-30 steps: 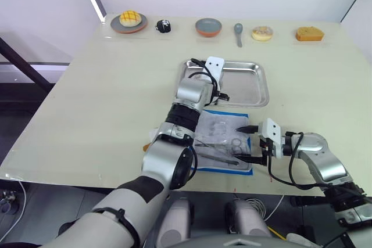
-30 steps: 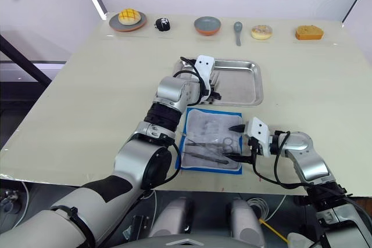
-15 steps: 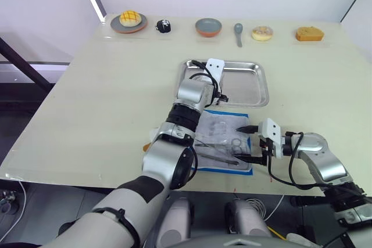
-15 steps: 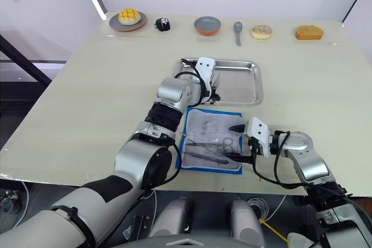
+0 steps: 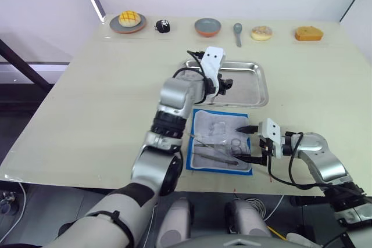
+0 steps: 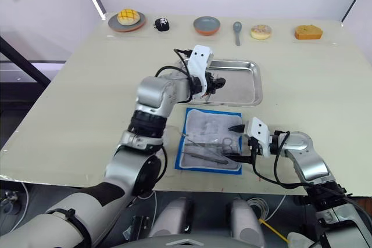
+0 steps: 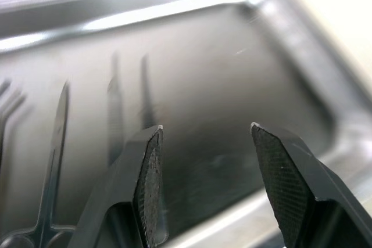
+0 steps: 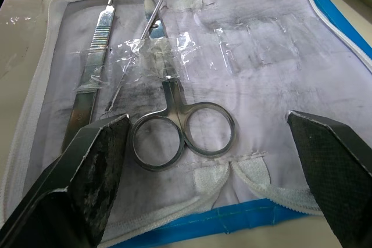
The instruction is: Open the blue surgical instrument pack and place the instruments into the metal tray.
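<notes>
The left gripper (image 7: pixel 206 129) hangs empty over the metal tray (image 5: pixel 256 88), jaws moderately apart, above instruments (image 7: pixel 55 143) lying there. The right gripper (image 8: pixel 206 143) gapes wide over scissors (image 8: pixel 174 126) on the opened blue surgical instrument pack (image 5: pixel 220 140), touching nothing.

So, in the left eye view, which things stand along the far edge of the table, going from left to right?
Plate with yellow bun → small black object → grey bowl → grey spoon → doughnut → orange cake piece.

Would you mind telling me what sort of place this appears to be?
Probably a robot test lab: a plain table carries an opened surgical pack, a steel tray and a row of assorted food items.
</notes>
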Robot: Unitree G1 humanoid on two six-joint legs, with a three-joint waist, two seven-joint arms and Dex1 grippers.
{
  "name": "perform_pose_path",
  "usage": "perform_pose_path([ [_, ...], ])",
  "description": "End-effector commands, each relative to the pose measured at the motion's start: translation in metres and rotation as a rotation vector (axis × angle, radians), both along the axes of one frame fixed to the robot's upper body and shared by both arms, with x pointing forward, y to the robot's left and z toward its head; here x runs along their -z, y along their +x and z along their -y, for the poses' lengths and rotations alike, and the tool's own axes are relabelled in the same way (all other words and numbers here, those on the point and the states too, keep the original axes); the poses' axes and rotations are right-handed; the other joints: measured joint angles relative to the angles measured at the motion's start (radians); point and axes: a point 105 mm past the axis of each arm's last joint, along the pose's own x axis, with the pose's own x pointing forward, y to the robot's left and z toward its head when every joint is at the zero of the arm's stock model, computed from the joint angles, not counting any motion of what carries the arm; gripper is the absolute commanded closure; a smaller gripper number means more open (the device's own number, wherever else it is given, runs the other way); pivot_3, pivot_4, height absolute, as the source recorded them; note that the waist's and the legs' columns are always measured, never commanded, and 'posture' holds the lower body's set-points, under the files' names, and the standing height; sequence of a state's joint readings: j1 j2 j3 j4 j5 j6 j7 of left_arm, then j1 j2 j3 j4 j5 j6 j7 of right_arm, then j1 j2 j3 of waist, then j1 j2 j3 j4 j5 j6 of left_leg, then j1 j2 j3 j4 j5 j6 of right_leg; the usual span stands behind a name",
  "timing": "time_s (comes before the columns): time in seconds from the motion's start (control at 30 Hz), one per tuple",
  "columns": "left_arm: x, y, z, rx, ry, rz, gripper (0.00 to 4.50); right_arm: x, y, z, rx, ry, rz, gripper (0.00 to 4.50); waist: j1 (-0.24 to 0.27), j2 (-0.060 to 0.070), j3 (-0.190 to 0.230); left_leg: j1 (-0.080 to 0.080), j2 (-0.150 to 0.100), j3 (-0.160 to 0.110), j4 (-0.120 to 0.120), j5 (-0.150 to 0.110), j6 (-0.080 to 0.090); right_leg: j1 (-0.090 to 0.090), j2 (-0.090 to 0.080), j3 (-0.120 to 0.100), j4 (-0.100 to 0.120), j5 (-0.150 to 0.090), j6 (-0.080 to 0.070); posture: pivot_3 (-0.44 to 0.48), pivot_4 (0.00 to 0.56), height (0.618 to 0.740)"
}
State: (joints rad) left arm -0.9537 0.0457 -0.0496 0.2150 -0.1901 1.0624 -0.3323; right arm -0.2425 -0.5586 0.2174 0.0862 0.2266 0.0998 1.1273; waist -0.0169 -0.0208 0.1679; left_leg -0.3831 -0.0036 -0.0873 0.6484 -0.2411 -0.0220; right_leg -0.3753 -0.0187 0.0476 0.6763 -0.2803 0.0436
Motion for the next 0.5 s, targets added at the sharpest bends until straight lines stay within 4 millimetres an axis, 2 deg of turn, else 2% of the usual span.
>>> perform_pose_path([
  [0.03,-0.024,-0.036,0.002,0.261,-0.059,0.184,1.96,0.031,-0.009,0.017,0.046,-0.080,-0.135,0.00,0.000,0.000,0.000,0.000,0.000,0.000,0.000,0.000,0.000,0.000,0.000,0.000,0.000,0.000,0.000,0.000,0.150,0.740],
  [0.1,-0.022,-0.049,-0.003,0.349,-0.052,0.208,1.96,0.031,-0.009,0.017,0.046,-0.079,-0.134,0.00,0.004,0.000,0.000,0.000,0.003,0.000,0.000,0.000,0.000,0.000,0.000,0.000,0.000,0.002,-0.003,0.000,0.150,0.740],
  [0.23,-0.021,-0.081,-0.028,0.525,-0.154,0.263,1.96,0.029,-0.009,0.019,0.050,-0.069,-0.130,0.00,0.004,0.001,0.000,0.000,0.004,0.000,0.000,-0.001,0.001,0.001,0.000,-0.001,-0.002,0.002,-0.004,0.000,0.150,0.740],
  [0.3,-0.022,-0.086,-0.039,0.541,-0.149,0.351,1.96,0.028,-0.009,0.019,0.050,-0.069,-0.129,0.00,0.006,0.001,0.000,0.000,0.005,0.000,0.000,-0.001,0.003,0.001,0.000,-0.001,-0.003,0.002,-0.004,0.000,0.150,0.740],
  [0.4,-0.005,-0.099,-0.063,0.619,-0.124,0.273,1.96,0.027,-0.010,0.021,0.054,-0.065,-0.127,0.00,0.005,0.001,0.000,0.000,0.005,0.000,0.000,-0.002,0.004,0.001,0.001,0.000,-0.004,0.002,-0.004,0.000,0.150,0.740],
  [0.5,-0.006,-0.109,-0.089,0.672,-0.174,0.271,1.96,0.025,-0.011,0.023,0.066,-0.056,-0.126,0.00,0.008,0.001,0.001,-0.001,0.006,0.000,0.000,-0.002,0.004,0.001,0.001,-0.001,-0.004,0.002,-0.005,0.000,0.150,0.740],
])
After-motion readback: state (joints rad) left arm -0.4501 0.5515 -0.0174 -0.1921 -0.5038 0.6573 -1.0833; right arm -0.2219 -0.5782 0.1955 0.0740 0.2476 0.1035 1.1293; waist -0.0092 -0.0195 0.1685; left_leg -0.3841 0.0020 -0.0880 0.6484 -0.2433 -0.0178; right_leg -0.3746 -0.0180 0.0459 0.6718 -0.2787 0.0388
